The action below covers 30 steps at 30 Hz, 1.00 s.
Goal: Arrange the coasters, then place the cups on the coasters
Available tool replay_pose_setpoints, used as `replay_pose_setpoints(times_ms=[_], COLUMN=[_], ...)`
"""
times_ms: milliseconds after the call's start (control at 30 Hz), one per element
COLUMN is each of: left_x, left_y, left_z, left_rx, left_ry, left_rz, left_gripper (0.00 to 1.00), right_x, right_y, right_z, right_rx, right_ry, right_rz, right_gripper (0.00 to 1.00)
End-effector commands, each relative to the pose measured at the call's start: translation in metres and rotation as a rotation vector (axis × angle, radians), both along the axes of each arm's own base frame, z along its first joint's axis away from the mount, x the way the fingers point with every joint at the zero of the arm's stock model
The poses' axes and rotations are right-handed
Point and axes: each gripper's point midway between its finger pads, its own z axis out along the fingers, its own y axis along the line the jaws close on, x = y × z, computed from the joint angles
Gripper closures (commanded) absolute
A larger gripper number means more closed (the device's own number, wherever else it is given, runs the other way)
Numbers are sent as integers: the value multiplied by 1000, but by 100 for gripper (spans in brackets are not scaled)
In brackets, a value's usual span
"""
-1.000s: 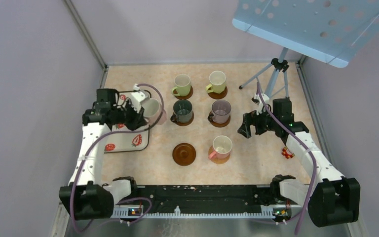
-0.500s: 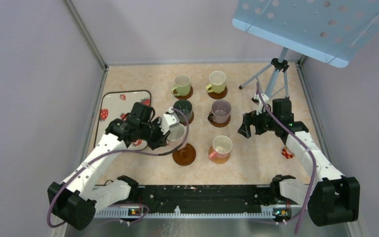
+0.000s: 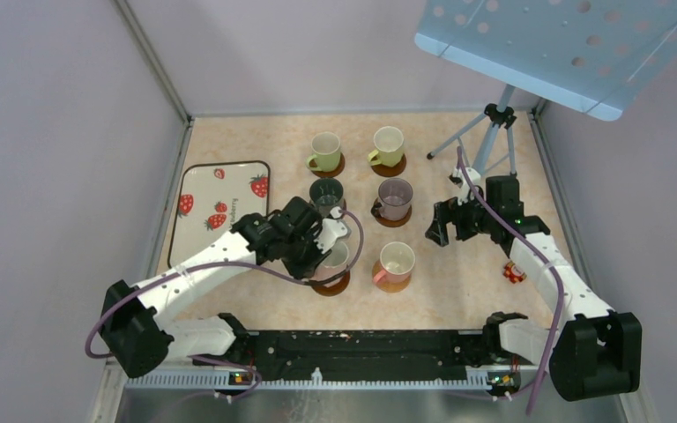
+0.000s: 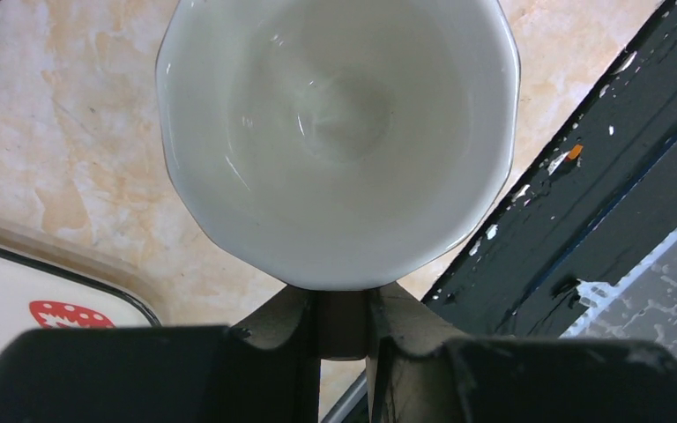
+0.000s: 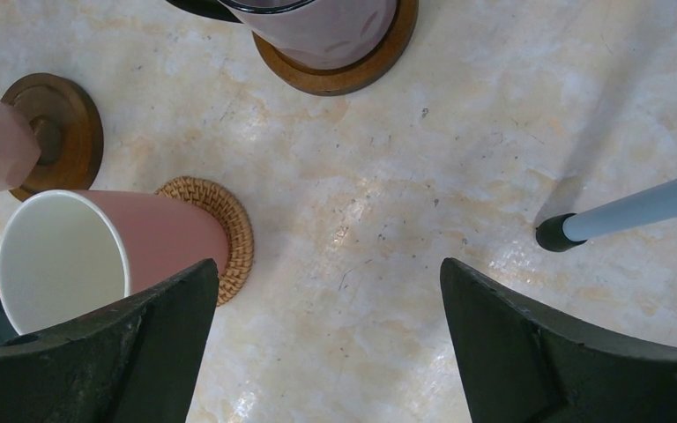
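My left gripper (image 3: 328, 240) is shut on the handle of a pink cup (image 3: 335, 258), holding it over the far part of a bare dark brown coaster (image 3: 329, 282). In the left wrist view the cup's pale inside (image 4: 339, 132) fills the frame above the gripper (image 4: 344, 308). Five cups stand on coasters: two light green (image 3: 325, 150) (image 3: 388, 144), a dark green-grey (image 3: 326, 192), a mauve (image 3: 395, 196) and a pink one (image 3: 397, 261) on a tan woven coaster (image 5: 225, 229). My right gripper (image 3: 441, 225) hangs open and empty to the right of the mauve cup (image 5: 317, 26).
A white strawberry-print tray (image 3: 220, 207) lies at the left. A tripod (image 3: 494, 132) with a blue perforated board (image 3: 555, 44) stands at the back right. A small red object (image 3: 515, 274) lies by the right arm. A black rail (image 3: 361, 344) runs along the near edge.
My left arm has carried the pink cup from over the tray rightward and nearer, to above the near-left dark coaster. The right arm has not moved.
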Motion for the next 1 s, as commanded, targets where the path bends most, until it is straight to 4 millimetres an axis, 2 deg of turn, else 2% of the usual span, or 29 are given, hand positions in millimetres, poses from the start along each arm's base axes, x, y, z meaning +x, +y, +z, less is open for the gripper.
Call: replay_pose_setpoints(times_ms=[0,167,433,800,967], left_x=[23,24,21,21,19], left_y=[-20,-20,-27,-30,-31], left_z=[36,27,26,14,11], left_rx=[-107,-86,-128,-118,-103], left_ry=[-114,-94,-118,-102,-81], left_rz=[104,130,124,117,96], left_gripper=[100,100,100,99,91], right_x=[16,16,17,16,17], right_y=[-1,-1,-1,-2,-2], right_z=[20,18,18,17,17], right_rx=[7,5,6,-3,-3], right_ry=[-69,-60,-59,-58,-58], right_rz=[-14,-13,-10,-13,-14], right_gripper=[5,5,5,5,5])
